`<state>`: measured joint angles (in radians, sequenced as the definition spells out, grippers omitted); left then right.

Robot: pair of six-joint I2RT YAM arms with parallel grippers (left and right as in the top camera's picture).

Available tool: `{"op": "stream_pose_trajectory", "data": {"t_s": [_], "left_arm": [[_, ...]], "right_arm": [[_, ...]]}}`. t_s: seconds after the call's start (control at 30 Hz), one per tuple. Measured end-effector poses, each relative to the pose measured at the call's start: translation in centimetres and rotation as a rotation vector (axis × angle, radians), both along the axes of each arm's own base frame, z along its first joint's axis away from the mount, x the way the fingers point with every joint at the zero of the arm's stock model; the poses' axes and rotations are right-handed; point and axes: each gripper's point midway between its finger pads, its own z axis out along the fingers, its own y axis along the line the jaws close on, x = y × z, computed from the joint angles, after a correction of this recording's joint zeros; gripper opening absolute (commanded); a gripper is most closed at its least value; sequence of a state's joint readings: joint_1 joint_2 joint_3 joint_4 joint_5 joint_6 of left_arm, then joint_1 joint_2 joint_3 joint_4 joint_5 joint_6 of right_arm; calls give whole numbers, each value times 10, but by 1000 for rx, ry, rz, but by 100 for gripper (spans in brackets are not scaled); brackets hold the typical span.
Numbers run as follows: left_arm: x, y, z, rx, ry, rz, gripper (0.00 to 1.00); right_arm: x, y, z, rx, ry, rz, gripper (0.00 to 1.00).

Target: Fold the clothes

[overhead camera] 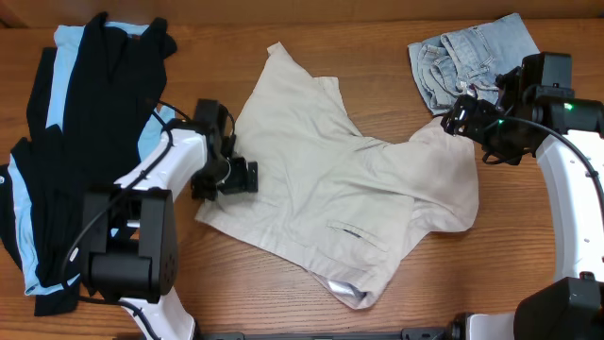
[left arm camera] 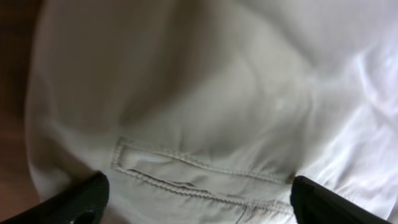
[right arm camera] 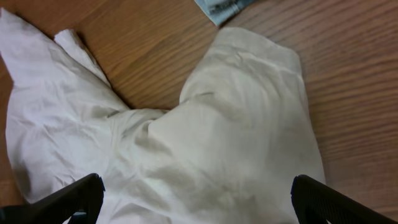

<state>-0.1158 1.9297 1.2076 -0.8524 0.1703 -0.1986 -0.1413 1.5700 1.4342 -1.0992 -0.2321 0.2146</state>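
The beige khaki shorts (overhead camera: 340,189) lie crumpled across the middle of the table, one leg pointing to the far side. My left gripper (overhead camera: 236,178) sits at their left edge with its jaws wide open. In the left wrist view its fingers (left arm camera: 81,199) straddle a stitched pocket (left arm camera: 199,177) on cloth that lies loose. My right gripper (overhead camera: 462,118) hovers open over the shorts' right leg (right arm camera: 236,124), its fingers (right arm camera: 329,202) apart and holding nothing. The small denim shorts (overhead camera: 472,57) lie at the far right. The black garment with light-blue panels (overhead camera: 75,132) lies at the left.
The black garment runs along the left side beside the left arm's base (overhead camera: 127,246). A corner of the denim shorts (right arm camera: 221,7) shows just beyond the khaki leg. The khaki shorts all but touch the denim ones.
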Motion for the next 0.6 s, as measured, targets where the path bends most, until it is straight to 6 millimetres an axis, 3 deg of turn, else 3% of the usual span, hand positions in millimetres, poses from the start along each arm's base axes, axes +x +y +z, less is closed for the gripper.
{"op": "stream_pose_trajectory", "data": {"t_s": [0.23,0.43,0.53,0.6], "left_arm": [[96,24,2,114,-248,-49,100],[167,42,8,263,-379,-153,100],[197,54,17,353,-413,-190,100],[203,63,25,396,-380,-198,100]], "right_arm": [[14,17,6,-8,-64,50,100],[21,41,10,-10,-104,115,100],[21,53,8,-9,-104,147,100],[21,60,5,-17,-97,165,100]]}}
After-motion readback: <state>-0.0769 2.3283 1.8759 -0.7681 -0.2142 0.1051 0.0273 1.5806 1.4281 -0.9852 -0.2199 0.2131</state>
